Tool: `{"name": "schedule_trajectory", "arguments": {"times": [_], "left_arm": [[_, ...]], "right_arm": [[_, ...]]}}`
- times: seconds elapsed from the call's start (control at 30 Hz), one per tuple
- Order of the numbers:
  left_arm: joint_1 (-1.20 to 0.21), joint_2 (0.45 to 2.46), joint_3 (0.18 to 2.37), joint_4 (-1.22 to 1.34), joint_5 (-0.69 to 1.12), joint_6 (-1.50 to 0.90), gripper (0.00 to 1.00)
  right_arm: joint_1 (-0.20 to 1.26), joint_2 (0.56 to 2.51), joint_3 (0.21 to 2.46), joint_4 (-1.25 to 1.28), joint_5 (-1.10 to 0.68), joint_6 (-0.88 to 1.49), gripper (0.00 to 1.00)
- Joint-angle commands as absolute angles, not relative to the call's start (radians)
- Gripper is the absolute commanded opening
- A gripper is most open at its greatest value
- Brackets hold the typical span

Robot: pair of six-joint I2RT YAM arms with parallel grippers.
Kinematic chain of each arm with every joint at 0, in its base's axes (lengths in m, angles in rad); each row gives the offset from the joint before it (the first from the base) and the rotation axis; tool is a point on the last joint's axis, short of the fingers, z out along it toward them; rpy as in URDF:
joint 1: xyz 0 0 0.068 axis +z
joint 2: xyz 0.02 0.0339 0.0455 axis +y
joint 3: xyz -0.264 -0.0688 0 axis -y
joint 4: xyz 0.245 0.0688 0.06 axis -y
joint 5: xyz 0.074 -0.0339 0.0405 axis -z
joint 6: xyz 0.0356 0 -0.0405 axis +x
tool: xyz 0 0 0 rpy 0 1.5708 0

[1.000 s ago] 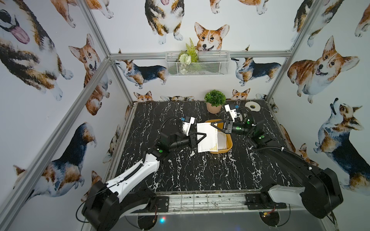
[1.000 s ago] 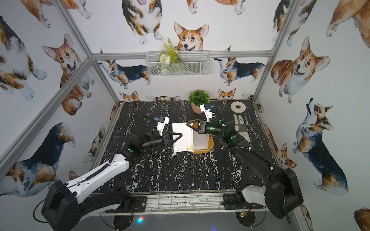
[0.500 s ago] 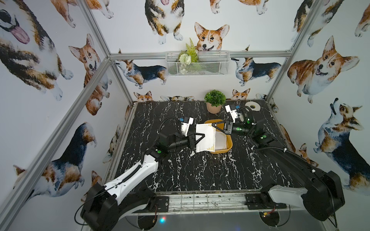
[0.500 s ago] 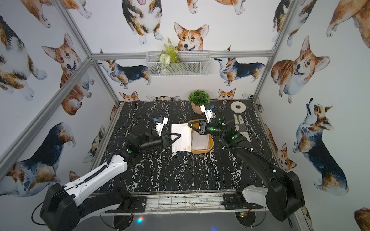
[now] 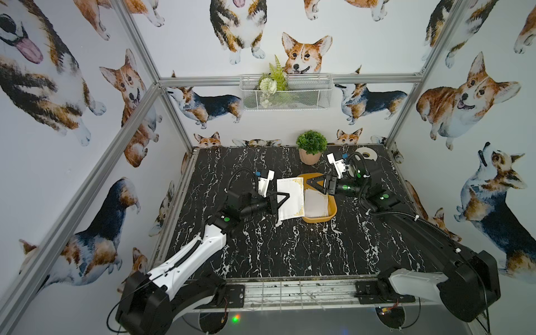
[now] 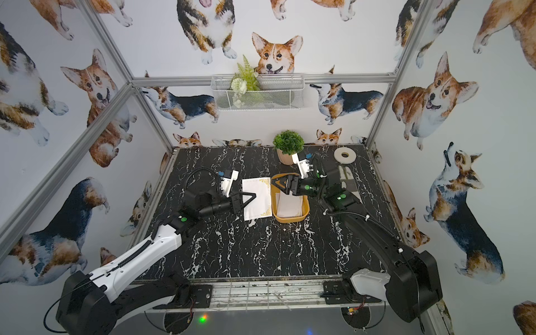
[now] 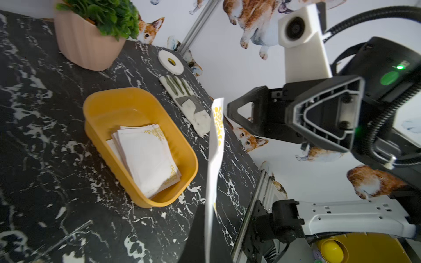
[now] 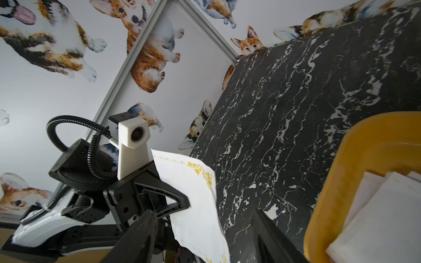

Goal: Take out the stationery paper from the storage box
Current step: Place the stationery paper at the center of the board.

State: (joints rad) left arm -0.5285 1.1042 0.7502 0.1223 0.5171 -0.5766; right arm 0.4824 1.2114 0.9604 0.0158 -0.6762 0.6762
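Spanning the scene, the black marble table (image 5: 261,246) carries one storage box (image 5: 333,211), set right of centre with its long axis running near to far. Inside it lies a loose stack of stationery paper (image 5: 315,203), its long axis the same way. Several sheets overlap there, and their exact number cannot be told. One further sheet (image 5: 293,187) is out of the box, held above the table just left of the rim. The left gripper (image 5: 285,197) pinches it at its left edge, jaws closed on the paper. The right gripper (image 5: 310,183) hovers over the far end of the box, pointing left, its jaws spread wide and empty. The stack lies below them and toward the near side, so the right arm looks the nearer one for the next sheet. Counted: two arms, one box, one stack, one lifted sheet.
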Motion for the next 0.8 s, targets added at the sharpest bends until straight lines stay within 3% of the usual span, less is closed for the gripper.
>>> {"name": "schedule_trajectory", "arguments": {"times": [0.0,0.2,0.3,0.77], "left_arm": [[-0.416,1.139,0.767,0.005,0.467,-0.569,0.00],[-0.200,1.303,0.799,-0.035,0.504,-0.568,0.00],[-0.195,1.454,0.918,-0.172,0.460,-0.468,0.00],[-0.195,1.793,1.014,-0.139,0.390,-0.432,0.00]], "right_arm": [[0.482,1.209,0.994,-0.172,-0.528,0.569,0.70],[0.484,1.281,1.050,-0.396,-0.303,0.488,0.72],[0.486,1.353,1.078,-0.485,-0.215,0.457,0.70],[0.508,1.485,1.067,-0.516,-0.057,0.397,0.68]]}}
